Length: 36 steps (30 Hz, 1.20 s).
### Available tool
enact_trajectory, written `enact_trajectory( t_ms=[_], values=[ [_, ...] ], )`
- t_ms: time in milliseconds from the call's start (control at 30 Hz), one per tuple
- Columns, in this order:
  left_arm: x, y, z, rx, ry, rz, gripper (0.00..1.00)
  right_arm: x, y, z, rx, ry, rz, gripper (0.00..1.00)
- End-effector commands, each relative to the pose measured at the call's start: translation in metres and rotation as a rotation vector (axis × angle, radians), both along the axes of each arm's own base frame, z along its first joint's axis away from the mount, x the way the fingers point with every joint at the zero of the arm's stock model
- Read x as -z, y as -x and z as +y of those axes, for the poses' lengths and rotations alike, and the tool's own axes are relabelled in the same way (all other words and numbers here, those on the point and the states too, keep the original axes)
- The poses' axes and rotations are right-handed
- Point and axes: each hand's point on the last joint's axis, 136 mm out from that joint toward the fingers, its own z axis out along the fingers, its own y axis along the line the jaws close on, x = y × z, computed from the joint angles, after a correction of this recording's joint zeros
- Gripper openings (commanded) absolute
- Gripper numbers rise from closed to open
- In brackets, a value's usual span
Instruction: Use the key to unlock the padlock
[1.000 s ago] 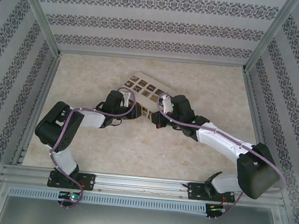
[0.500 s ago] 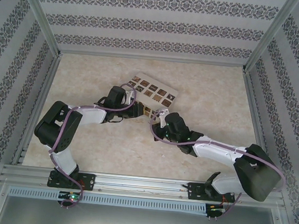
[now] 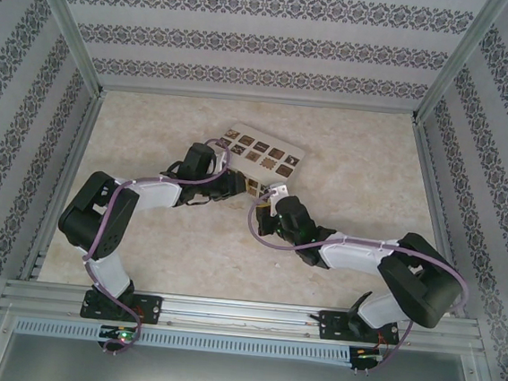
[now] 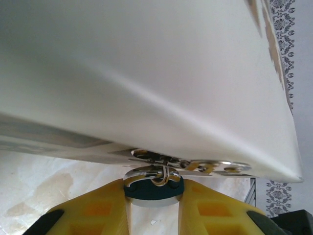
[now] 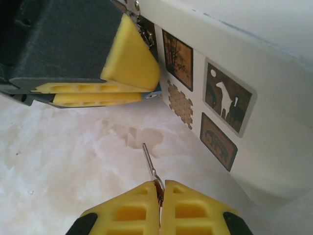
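- Blue padlock (image 4: 154, 190) body is clamped between the yellow fingers (image 4: 93, 210) of the left gripper (image 3: 236, 185), jaws closed hard on both its sides.
- Silver shackle (image 4: 155, 172) sticks out past the fingertips, right against the metal fittings (image 4: 215, 166) on the lower edge of the white box (image 4: 146, 73). Can't tell whether it is threaded through them.
- Right gripper (image 5: 160, 188) is pinched fully on the key (image 5: 150, 164). Its pads (image 5: 132, 208) almost meet, and only the thin blade pokes out ahead.
- Key tip points up toward the left gripper's fingers but stays apart from them, with bare marbled table (image 5: 63, 156) between.
- Right wrist view: a sliver of the padlock's blue shows at the tip of the left fingers, just beside the box side with the brown patterned squares.
- Top view: both grippers converge at the near edge of the box, left arm reaching from the left, right arm from the right, tips near each other but not touching.
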Motion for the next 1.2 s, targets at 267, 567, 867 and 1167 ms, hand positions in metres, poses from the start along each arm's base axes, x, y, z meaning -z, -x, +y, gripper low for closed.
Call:
enact_trajectory(
  t_ms=[267,567,867,1167],
  values=[
    [-0.022,-0.001,-0.013,0.012,0.092,0.008,0.25,0.002,-0.016,0.008,0.038,0.001,-0.067,0.0],
    [-0.022,0.0,-0.012,0.006,0.088,0.013,0.25,0.002,-0.027,0.015,0.044,0.007,-0.092,0.0],
    [-0.022,0.0,-0.011,0.007,0.084,0.015,0.25,0.003,-0.036,0.019,0.042,0.005,-0.099,0.0],
    [-0.021,0.001,-0.011,0.006,0.082,0.019,0.25,0.0,-0.043,0.019,0.05,-0.002,-0.106,0.0]
  ],
)
